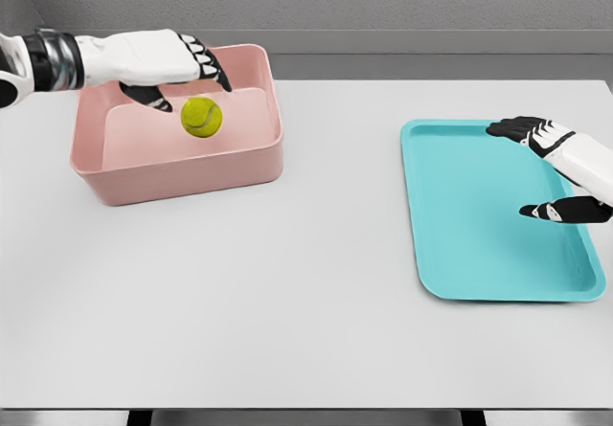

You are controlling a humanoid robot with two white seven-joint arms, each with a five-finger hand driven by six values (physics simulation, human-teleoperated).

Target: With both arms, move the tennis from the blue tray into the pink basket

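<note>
Tennis ball (201, 116) hangs inside my pink basket (178, 170) near the tabletop's far left corner, just under my left hand (177, 65), fingers spread and empty, while my right hand (556, 172) hovers open over the blue tray (479, 254).

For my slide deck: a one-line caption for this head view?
Left hand open above the pink basket, tennis ball just below its fingers; right hand open over the blue tray.
</note>
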